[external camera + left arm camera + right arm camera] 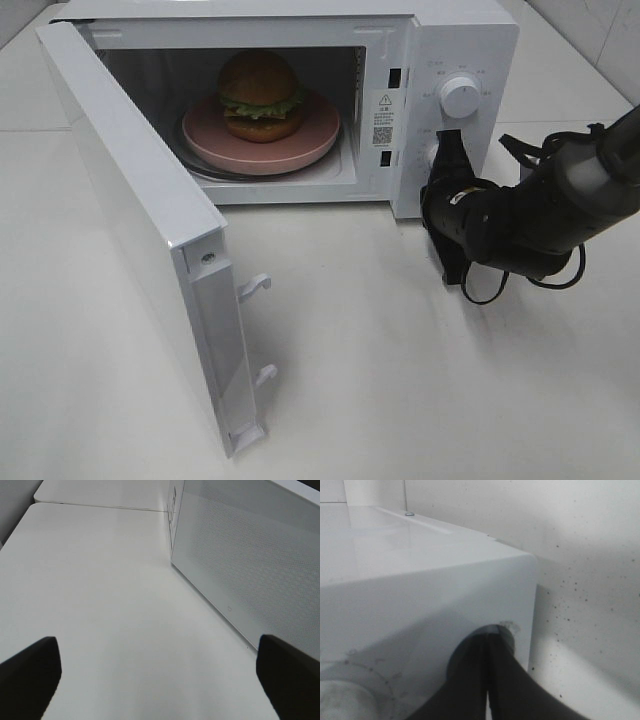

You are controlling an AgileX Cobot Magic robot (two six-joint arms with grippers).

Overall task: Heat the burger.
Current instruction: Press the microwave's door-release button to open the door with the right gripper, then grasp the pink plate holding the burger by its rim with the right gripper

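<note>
The door (130,220) of the microwave (470,60) is seen nearest, swung wide open over the left of the table (400,350); its long edge is pointed outward, so the cavity is left fully exposed; closing it is judged to be the step on which heating waits. The pink plate (200,135) is set inside the cavity; the burger (260,95) is carried upright at its middle.

The left gripper (160,690) is shown only in its wrist view, fingers spread wide and empty, just beside the door's outer face; it is judged the nearer one for the push, with the burger lying beyond the door from it. The right gripper (447,145) is placed against the control panel below the upper dial (460,95), fingers pressed together; whether a lower knob is touched cannot be told; the burger is found to its left.
</note>
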